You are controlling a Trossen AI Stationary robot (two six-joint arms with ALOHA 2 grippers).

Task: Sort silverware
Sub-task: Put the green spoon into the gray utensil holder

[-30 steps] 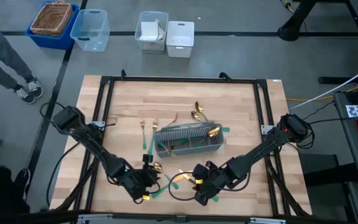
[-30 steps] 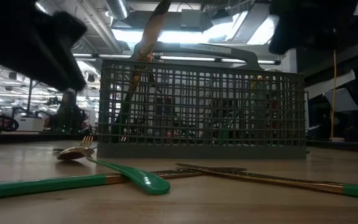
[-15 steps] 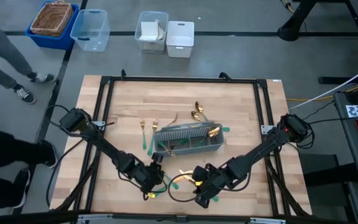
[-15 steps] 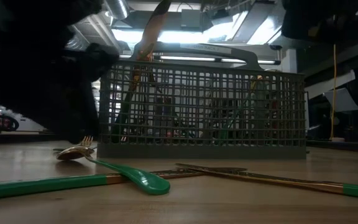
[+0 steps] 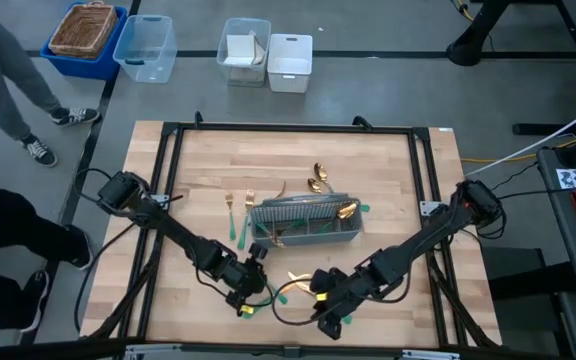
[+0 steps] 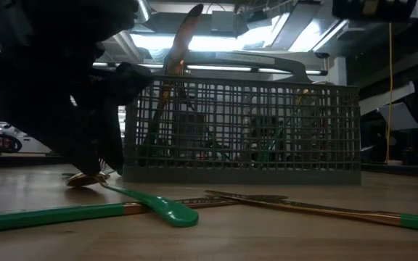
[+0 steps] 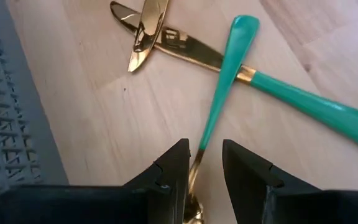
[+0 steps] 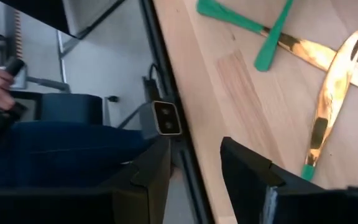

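Observation:
A grey mesh caddy (image 5: pixel 303 222) (image 6: pixel 242 130) stands mid-table with several gold pieces upright in it. In front of it lie a teal-handled spoon (image 7: pixel 219 106) (image 6: pixel 147 203), a gold knife (image 7: pixel 179 43) (image 6: pixel 303 209) and a second long teal handle (image 7: pixel 316 109), which cross each other. My left gripper (image 7: pixel 205 146) (image 5: pixel 253 283) is open and points down. Its fingers stand on either side of the spoon's thin neck, and the spoon's bowl (image 6: pixel 85 177) lies just under it. My right gripper (image 8: pixel 194 143) (image 5: pixel 326 308) is open and holds nothing. It hangs over the table's near edge.
Two forks (image 5: pixel 238 205) lie to the left of the caddy and gold spoons (image 5: pixel 318 178) lie beyond it. A black frame rail (image 8: pixel 166 118) runs along the table's edge. Plastic bins (image 5: pixel 268 55) stand on the floor past the far edge. A person's legs (image 5: pixel 18 70) are at the left.
My left gripper has moved slightly right, come down and rolled about its own axis. It now stands over the spoon's bowl end. My right gripper has risen a little. The silverware has stayed where it was.

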